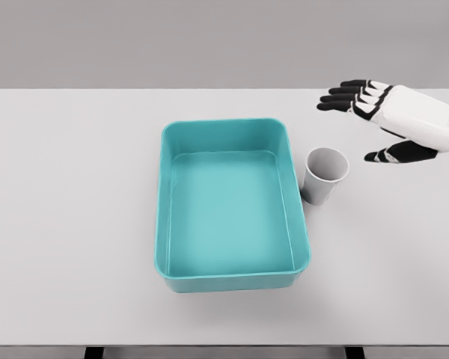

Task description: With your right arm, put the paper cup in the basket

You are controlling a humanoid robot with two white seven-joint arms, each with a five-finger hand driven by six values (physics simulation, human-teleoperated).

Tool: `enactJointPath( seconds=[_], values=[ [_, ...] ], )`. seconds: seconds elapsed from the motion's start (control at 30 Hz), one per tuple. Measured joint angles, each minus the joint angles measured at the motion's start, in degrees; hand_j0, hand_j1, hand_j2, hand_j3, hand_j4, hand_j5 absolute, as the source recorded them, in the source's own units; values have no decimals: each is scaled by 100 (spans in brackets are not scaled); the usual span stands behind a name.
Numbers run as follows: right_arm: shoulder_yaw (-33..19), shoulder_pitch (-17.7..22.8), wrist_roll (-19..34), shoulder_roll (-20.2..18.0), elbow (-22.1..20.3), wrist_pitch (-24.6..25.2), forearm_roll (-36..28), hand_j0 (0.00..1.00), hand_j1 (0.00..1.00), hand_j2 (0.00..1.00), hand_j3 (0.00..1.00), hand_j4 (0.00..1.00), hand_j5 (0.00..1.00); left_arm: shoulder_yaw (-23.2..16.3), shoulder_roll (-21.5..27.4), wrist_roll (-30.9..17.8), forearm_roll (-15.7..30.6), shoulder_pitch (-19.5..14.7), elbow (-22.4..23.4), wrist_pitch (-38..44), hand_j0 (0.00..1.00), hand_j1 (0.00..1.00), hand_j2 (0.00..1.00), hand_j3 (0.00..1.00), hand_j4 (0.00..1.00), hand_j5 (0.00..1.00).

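We see the black fingers (344, 95) of the right hand (393, 120) spread wide and holding nothing: four of them fan out leftward side by side, and the thumb (385, 155) juts apart below them. Their tips look matte and dark against glossy white knuckle segments and a smooth, rounded white hand shell, whose arm comes in from the right edge.

Taking the basket (232, 206) as our landmark, the hand hovers well off to its upper right, apart from everything else. The paper cup (325, 176) stands upright just beside the basket's right wall, near its far corner, between basket and hand; whether cup and wall touch we cannot tell. The cup is a plain white tapered cylinder, wider at its open round mouth, with a thin rim and a pale grey inside.

The basket is a teal rectangular tub of smooth plastic look, with rounded corners, a rolled lip, sloping walls and a flat bottom. It sits on the worktop (67, 224), a flat, matte, light-grey slab stretching out on all sides of it.
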Motion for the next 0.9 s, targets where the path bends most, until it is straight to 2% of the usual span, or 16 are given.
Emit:
enactJointPath(
  seconds=[0.07, 0.13, 0.23, 0.27, 0.37, 0.47, 0.53, 0.6, 0.7, 0.73, 0.9],
  values=[
    [-95, 27, 10, 28, 2, -1, 5, 100, 100, 100, 100, 100, 100, 0, 0, 0, 0, 0, 0, 2, 100, 100, 100, 100, 100, 100],
    [-199, 281, 15, 226, 3, -3, 23, 100, 100, 100, 100, 100, 100, 0, 0, 0, 0, 0, 0, 2, 100, 100, 100, 100, 100, 100],
    [-391, 334, 19, 442, 11, -4, -20, 100, 100, 100, 100, 100, 100, 0, 0, 0, 0, 0, 0, 2, 100, 100, 100, 100, 100, 100],
    [-450, 387, 19, 484, 13, -5, -141, 100, 100, 100, 100, 100, 100, 0, 0, 0, 0, 0, 0, 3, 100, 100, 100, 100, 100, 100],
    [-550, 589, 20, 528, 22, 162, -1143, 100, 100, 100, 100, 100, 100, 0, 0, 0, 0, 0, 0, 3, 100, 100, 100, 100, 100, 100],
    [-690, 967, 21, 583, 23, 821, -2045, 100, 100, 100, 100, 100, 100, 0, 0, 0, 0, 0, 0, 3, 100, 100, 100, 100, 100, 100],
    [-869, 1002, 20, 626, 40, 1423, -2616, 100, 100, 100, 100, 100, 100, 0, 0, 0, 0, 0, 0, 3, 100, 100, 100, 100, 100, 100],
    [-951, 1011, 19, 676, 103, 2105, -2929, 100, 100, 100, 100, 100, 100, 0, 0, 0, 0, 0, 0, 4, 100, 100, 100, 100, 100, 100],
    [-982, 1020, 18, 828, 290, 2949, -3131, 100, 100, 100, 100, 100, 100, 0, 0, 0, 0, 0, 0, 5, 100, 100, 100, 100, 100, 100],
    [-983, 1142, 18, 888, 332, 3161, -3160, 100, 100, 100, 100, 100, 100, 0, 0, 0, 0, 0, 0, 5, 100, 100, 100, 100, 100, 100],
    [-841, 1538, 18, 1049, 492, 3608, -3188, 100, 100, 100, 100, 100, 100, 0, 0, 0, 0, 0, 0, 3, 100, 100, 100, 100, 100, 100]
  ],
)
